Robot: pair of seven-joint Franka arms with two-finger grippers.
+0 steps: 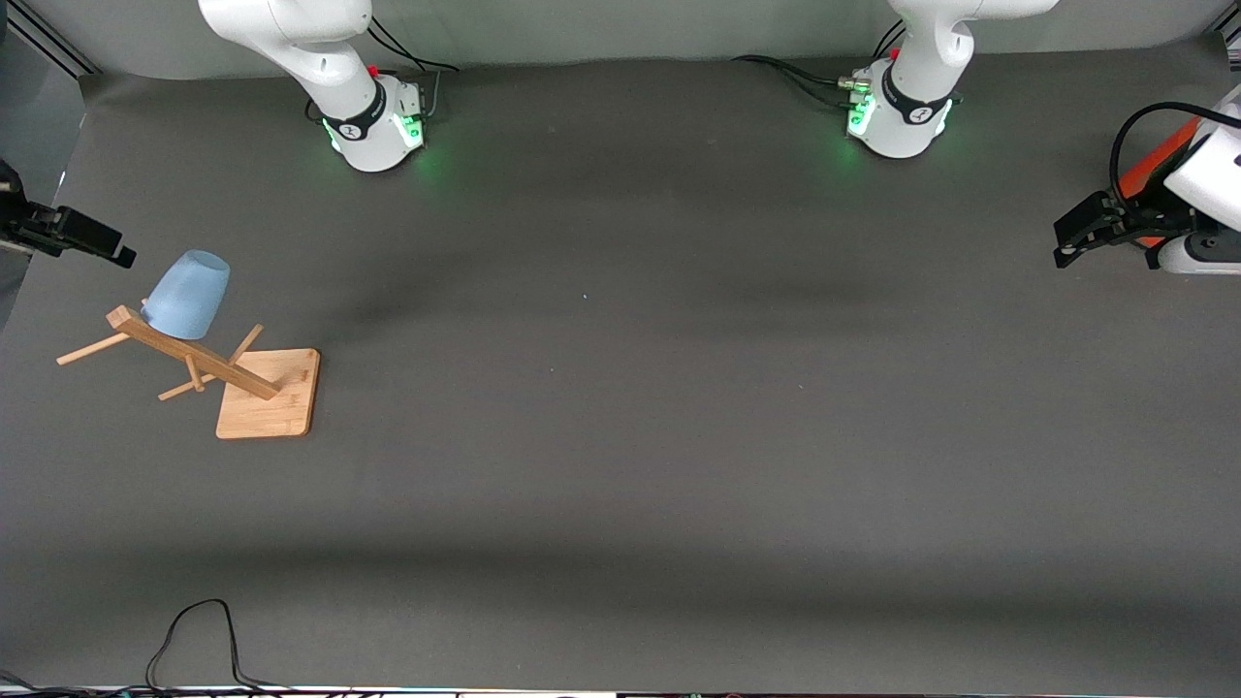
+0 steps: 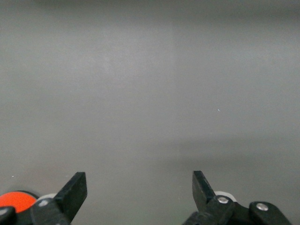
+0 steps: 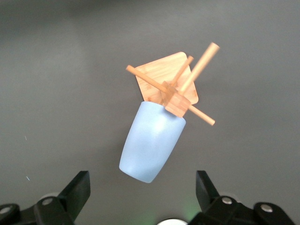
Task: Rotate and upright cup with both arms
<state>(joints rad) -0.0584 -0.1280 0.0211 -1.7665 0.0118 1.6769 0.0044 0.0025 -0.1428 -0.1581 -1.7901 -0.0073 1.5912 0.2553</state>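
Observation:
The pale-blue cup [image 1: 188, 294] hangs mouth-down and tilted on a peg of a wooden rack [image 1: 267, 393], at the right arm's end of the table. In the right wrist view the cup [image 3: 152, 143] shows its side toward the camera, with the rack [image 3: 166, 77] under it. My right gripper [image 1: 124, 256] hovers beside the cup, apart from it. It is open [image 3: 140, 192] and nothing is between its fingers. My left gripper [image 1: 1065, 247] waits at the left arm's end of the table. It is open [image 2: 139, 187] over bare grey table.
The rack has a square board base, a leaning post [image 1: 194, 357] and thin cross pegs. An orange-red part [image 1: 1159, 165] sits by the left wrist. A black cable [image 1: 194, 640] loops along the table edge nearest the front camera. Grey mat [image 1: 620, 388] covers the table.

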